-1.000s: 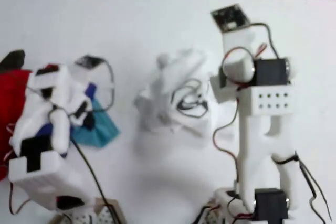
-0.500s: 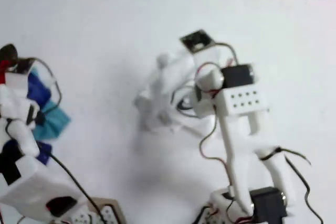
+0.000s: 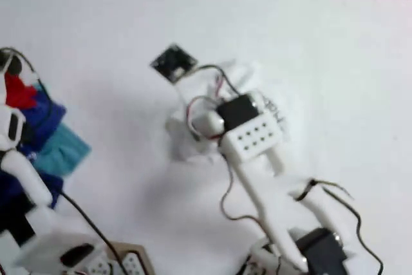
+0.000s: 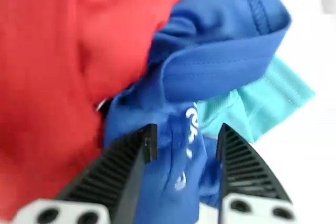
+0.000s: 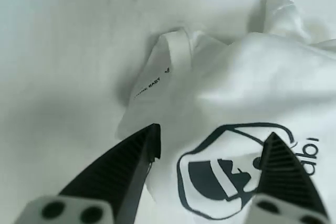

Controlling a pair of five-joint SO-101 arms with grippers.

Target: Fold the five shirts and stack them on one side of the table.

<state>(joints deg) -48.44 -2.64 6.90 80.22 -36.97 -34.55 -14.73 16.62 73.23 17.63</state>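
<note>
**Right arm swings onto the white shirt as the coloured pile slides left**

Within the last second the right arm (image 3: 254,140) has swept from beside the white shirt (image 5: 252,77) to directly above it. Its jaws stand wide open, straddling the crumpled edge with the printed emblem, and nothing is gripped. Meanwhile the left arm (image 3: 22,159) has pulled back toward the left edge of the table (image 3: 335,37), and the coloured heap has shifted that way with it. The left jaws are also parted, hovering over the blue shirt (image 4: 220,40), with the red shirt (image 4: 63,51) on one side and the teal shirt (image 4: 275,95) peeking out beneath.

Judging from this, the stacking side is the left, and the white shirt, mid-table and unfolded, looks like the next piece to handle.

Much of the white shirt is covered by the right arm in the high view. The pile is cut off at the table's left edge, so whether a fifth shirt lies there, or how neatly any is folded, cannot be made out.
</note>
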